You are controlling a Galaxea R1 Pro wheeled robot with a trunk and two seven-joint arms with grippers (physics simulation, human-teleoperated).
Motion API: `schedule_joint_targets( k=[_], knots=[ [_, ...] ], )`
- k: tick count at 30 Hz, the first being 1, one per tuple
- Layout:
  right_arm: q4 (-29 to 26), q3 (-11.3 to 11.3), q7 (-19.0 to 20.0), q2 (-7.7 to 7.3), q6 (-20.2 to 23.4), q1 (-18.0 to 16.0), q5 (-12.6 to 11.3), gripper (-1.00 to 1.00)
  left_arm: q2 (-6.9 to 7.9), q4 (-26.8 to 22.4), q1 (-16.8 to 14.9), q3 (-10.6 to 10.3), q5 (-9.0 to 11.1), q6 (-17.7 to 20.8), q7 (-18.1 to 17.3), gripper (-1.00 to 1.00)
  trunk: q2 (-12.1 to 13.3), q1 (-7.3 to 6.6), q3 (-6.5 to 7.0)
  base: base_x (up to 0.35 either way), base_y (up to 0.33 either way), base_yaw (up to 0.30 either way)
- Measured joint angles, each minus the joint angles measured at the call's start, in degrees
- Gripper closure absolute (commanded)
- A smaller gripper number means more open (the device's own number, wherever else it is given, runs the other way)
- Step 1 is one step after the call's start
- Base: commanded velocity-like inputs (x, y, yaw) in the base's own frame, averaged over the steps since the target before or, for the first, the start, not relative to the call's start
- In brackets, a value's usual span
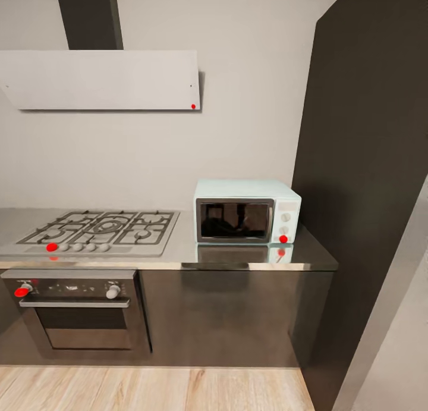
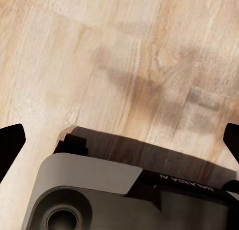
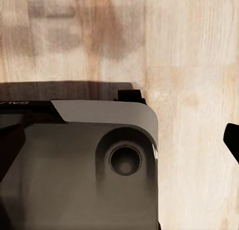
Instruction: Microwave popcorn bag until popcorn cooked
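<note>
The pale-blue microwave [image 1: 246,212] stands on the grey steel countertop [image 1: 312,253] against the wall, its dark glass door closed and a red light low on its knob panel. The popcorn bag is out of view. My left gripper [image 2: 119,140] hangs open over the wooden floor, its dark fingertips [image 2: 11,145] wide apart at the picture's edges. My right gripper [image 3: 119,142] is open too, one fingertip [image 3: 232,140] showing over the floor. Nothing is between the fingers of either.
A gas hob [image 1: 98,229] with grey grates lies left of the microwave, with a steel built-in oven [image 1: 80,313] below it and a hood [image 1: 101,78] above. A tall dark cabinet [image 1: 368,191] walls off the right. The robot's grey base [image 2: 124,195] is beneath both grippers.
</note>
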Motion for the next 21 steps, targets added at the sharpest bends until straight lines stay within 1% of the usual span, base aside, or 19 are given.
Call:
schedule_joint_targets(
  k=[5, 7, 9, 11, 12, 13, 14, 15, 16, 18, 19, 20, 21],
  knots=[
    [-0.1, 0.5, 0.2, 0.13, 0.4, 0.0, 0.6, -1.0, 0.0, 0.0, 0.0, 0.0, 0.0, 0.0, 0.0, -1.0, 0.0, 0.0, 0.0, 0.0, 0.0, 0.0],
    [-0.7, 1.6, 0.3, 0.17, 0.2, 0.0, 1.6, -1.0, 0.0, 0.0, 0.0, 0.0, 0.0, 0.0, 0.0, -1.0, 0.0, 0.0, 0.0, 0.0, 0.0, 0.0],
    [-2.8, 2.4, 0.9, 0.19, 0.2, 0.0, 2.0, -1.0, 0.0, 0.0, 0.0, 0.0, 0.0, 0.0, 0.0, -1.0, 0.0, 0.0, 0.0, 0.0, 0.0, 0.0],
    [-9.8, 2.9, 2.8, 0.7, 0.9, 0.0, 2.2, -1.0, 0.0, 0.0, 0.0, 0.0, 0.0, 0.0, 0.0, -1.0, 0.0, 0.0, 0.01, 0.0, 0.0, 0.0],
    [-13.5, 3.0, 4.1, 0.82, 2.0, 0.0, 2.2, -1.0, 0.0, 0.0, 0.0, 0.0, 0.0, 0.0, 0.0, -1.0, 0.0, 0.0, 0.01, 0.0, 0.0, 0.0],
    [-15.5, 3.1, 4.8, 0.87, 2.7, 0.0, 2.2, -1.0, 0.0, 0.0, 0.0, 0.0, 0.0, 0.0, 0.0, -1.0, 0.0, 0.0, 0.0, 0.0, 0.0, 0.0],
    [-22.1, 3.3, 8.0, 1.01, 7.3, -0.1, 2.1, -1.0, 0.0, 0.0, 0.0, 0.0, 0.0, 0.0, 0.0, -1.0, 0.0, 0.0, 0.01, 0.0, 0.0, 0.0],
    [-27.4, 3.4, 10.1, 1.1, 10.3, -0.1, 2.0, -1.0, 0.0, 0.0, 0.0, 0.0, 0.0, 0.0, 0.0, -1.0, 0.0, 0.0, 0.01, 0.0, 0.0, 0.0],
    [-33.7, 3.6, 13.2, 1.42, 14.5, 0.0, 1.8, -1.0, 0.01, 0.0, 0.0, 0.0, 0.0, 0.0, 0.0, -1.0, 0.0, 0.0, 0.01, 0.0, 0.0, 0.0],
    [-43.6, 3.9, 17.4, 2.25, 20.2, 0.0, 1.8, -1.0, 0.0, 0.0, 0.0, 0.0, 0.0, 0.0, 0.0, -1.0, 0.0, 0.0, 0.01, 0.0, 0.0, 0.0],
    [-51.4, 4.8, 19.9, 2.74, 25.5, 0.0, 1.6, -1.0, 0.0, 0.0, 0.0, 0.0, 0.0, 0.0, 0.0, -1.0, 0.0, 0.0, 0.01, 0.0, 0.0, 0.0],
    [-56.8, 5.3, 20.6, 2.99, 27.9, 0.0, 1.5, -1.0, 0.0, 0.0, 0.0, 0.0, 0.0, 0.0, 0.0, -1.0, 0.0, 0.0, 0.01, 0.0, 0.0, 0.0],
    [-60.9, 6.1, 21.1, 3.28, 30.2, 0.0, 1.5, -1.0, 0.0, 0.0, 0.0, 0.0, 0.0, 0.0, 0.0, -1.0, 0.0, 0.0, 0.01, 0.0, 0.0, 0.0]
  ],
)
